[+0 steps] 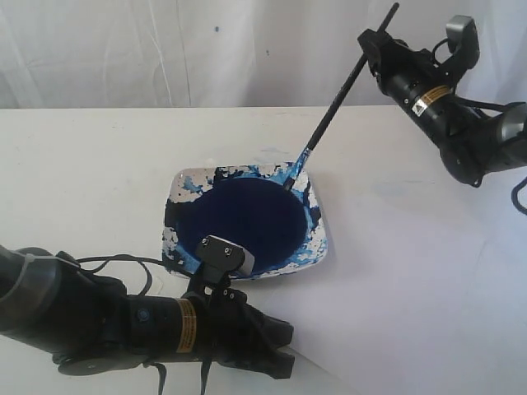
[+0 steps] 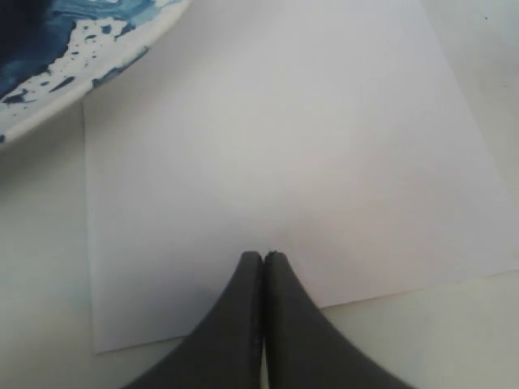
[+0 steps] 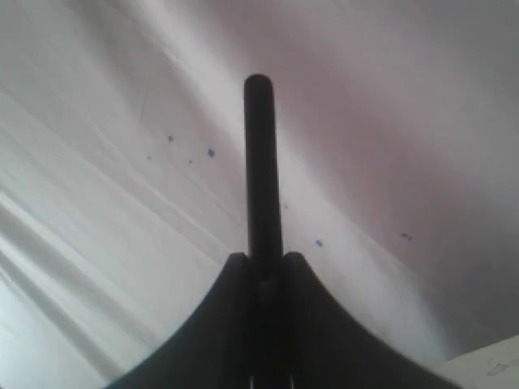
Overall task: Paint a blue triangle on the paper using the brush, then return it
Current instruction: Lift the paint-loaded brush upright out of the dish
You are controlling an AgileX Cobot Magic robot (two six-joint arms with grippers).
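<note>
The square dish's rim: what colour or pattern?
The square dish rim is white with blue and navy blotches; best in exterior view.

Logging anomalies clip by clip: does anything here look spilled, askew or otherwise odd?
Blue paint is splashed all over the square dish's rim, well outside the dark pool, and a few blue specks dot the white backdrop. The paper looks clean, and nothing is tipped.

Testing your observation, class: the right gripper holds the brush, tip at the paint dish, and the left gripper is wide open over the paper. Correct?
No. The left gripper is shut, jaws pressed together over the paper, as the left wrist view shows. The right gripper does hold the brush, tip at the paint dish.
</note>
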